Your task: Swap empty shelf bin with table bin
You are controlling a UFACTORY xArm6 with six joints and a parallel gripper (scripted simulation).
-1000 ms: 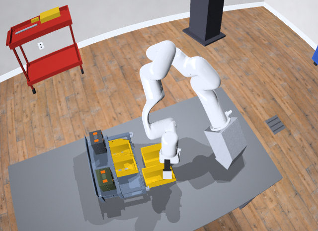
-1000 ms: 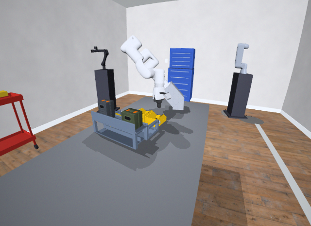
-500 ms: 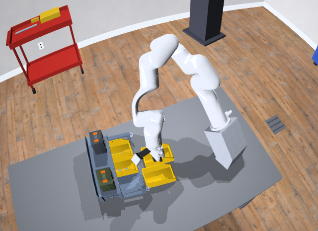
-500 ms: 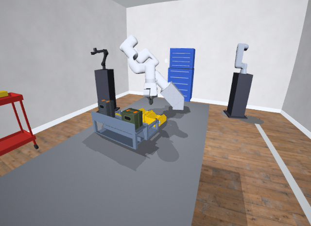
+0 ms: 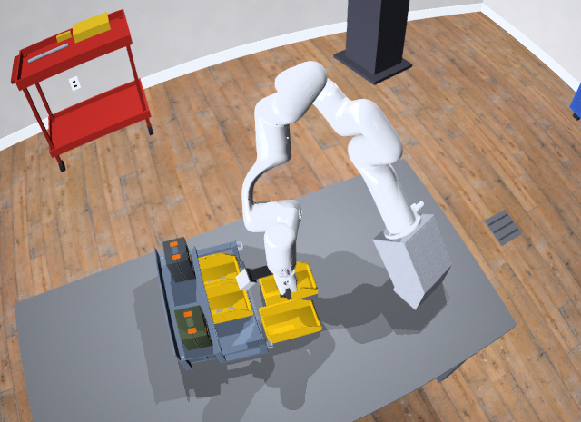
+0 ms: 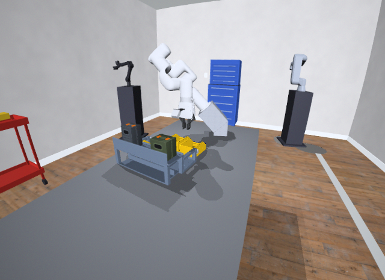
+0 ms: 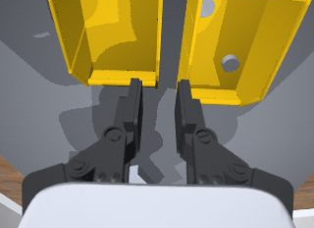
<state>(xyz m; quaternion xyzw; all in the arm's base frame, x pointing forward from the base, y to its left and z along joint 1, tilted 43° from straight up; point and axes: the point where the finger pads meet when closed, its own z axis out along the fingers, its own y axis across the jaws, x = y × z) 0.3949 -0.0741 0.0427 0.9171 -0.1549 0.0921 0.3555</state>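
Two yellow open bins stand side by side on the table in front of the grey shelf [image 5: 211, 305]. In the wrist view the left bin [image 7: 115, 36] is empty and the right bin [image 7: 240, 46] holds grey round parts. In the top view they are the farther bin [image 5: 300, 281], partly hidden by my arm, and the nearer bin [image 5: 290, 319]. My gripper [image 7: 159, 94] hangs above the gap between them, at their near ends. Its fingers are partly open with nothing between them. It also shows in the top view [image 5: 286, 291] and well above the bins in the exterior view [image 6: 187, 124].
Two more yellow bins [image 5: 222, 286] with parts stand on the shelf, next to an empty place [image 5: 239, 333] at its near end. A dark case [image 5: 177, 259] and a green case [image 5: 192, 328] stand on the shelf's back row. My base block [image 5: 412, 258] is to the right.
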